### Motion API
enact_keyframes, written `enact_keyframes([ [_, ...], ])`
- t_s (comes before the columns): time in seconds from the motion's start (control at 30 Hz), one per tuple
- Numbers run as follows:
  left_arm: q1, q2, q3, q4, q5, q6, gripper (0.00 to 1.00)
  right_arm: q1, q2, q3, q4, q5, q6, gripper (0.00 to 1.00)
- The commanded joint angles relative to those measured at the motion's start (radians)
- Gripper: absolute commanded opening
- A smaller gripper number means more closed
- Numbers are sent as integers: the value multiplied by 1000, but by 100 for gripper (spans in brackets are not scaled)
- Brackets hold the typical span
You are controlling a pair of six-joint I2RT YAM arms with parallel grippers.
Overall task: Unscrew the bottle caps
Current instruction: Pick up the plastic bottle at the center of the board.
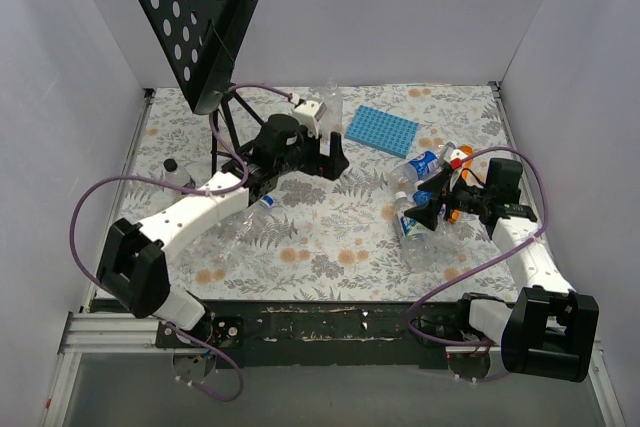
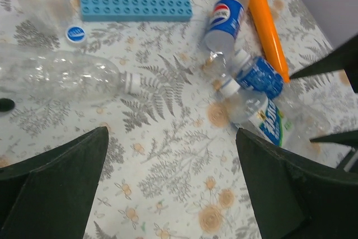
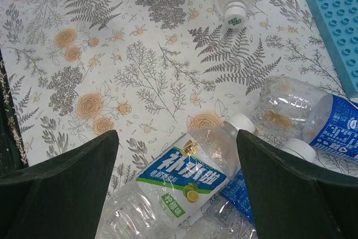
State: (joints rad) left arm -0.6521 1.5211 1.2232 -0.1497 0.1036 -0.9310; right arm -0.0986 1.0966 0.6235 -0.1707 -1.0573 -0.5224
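Several clear bottles lie in a heap at the right. My right gripper is open just above a bottle with a blue, white and green label, whose white cap is on. It touches nothing. A blue-labelled bottle lies beside it. My left gripper is open and empty over bare cloth mid-table. It sees a plain bottle, a loose blue-and-white cap, a Pepsi-labelled bottle and two capped bottles. In the top view the left gripper and the right gripper stand apart.
A blue studded tray lies at the back centre, and an orange stick lies among the right-hand bottles. A black perforated stand rises at the back left. A small dark-capped bottle stands at the left. White walls enclose the table.
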Motion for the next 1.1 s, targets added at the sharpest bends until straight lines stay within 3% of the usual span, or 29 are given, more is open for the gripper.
enact_keyframes([
  [0.0, -43, -160, -105, 33, 76, 14, 98, -4, -43, 22, -61, -18, -99, 94],
  [0.2, -58, -387, -318, 96, 203, 113, 98, -3, -83, 27, -167, -55, -266, 96],
  [0.37, -53, -570, -450, 41, 197, 158, 98, -4, -64, 30, -136, 25, -254, 98],
  [0.6, -46, -755, -605, -30, 69, 167, 98, 28, 132, 269, -484, -49, -498, 98],
  [0.67, -46, -803, -645, -25, 27, 169, 98, 91, 180, 315, -497, -17, -487, 98],
  [0.87, -44, -869, -665, -13, -88, 199, 98, 377, 261, 360, -236, 308, -251, 98],
  [1.07, -43, -880, -673, -19, -186, 198, 98, 465, 433, 498, -170, 477, -133, 98],
])
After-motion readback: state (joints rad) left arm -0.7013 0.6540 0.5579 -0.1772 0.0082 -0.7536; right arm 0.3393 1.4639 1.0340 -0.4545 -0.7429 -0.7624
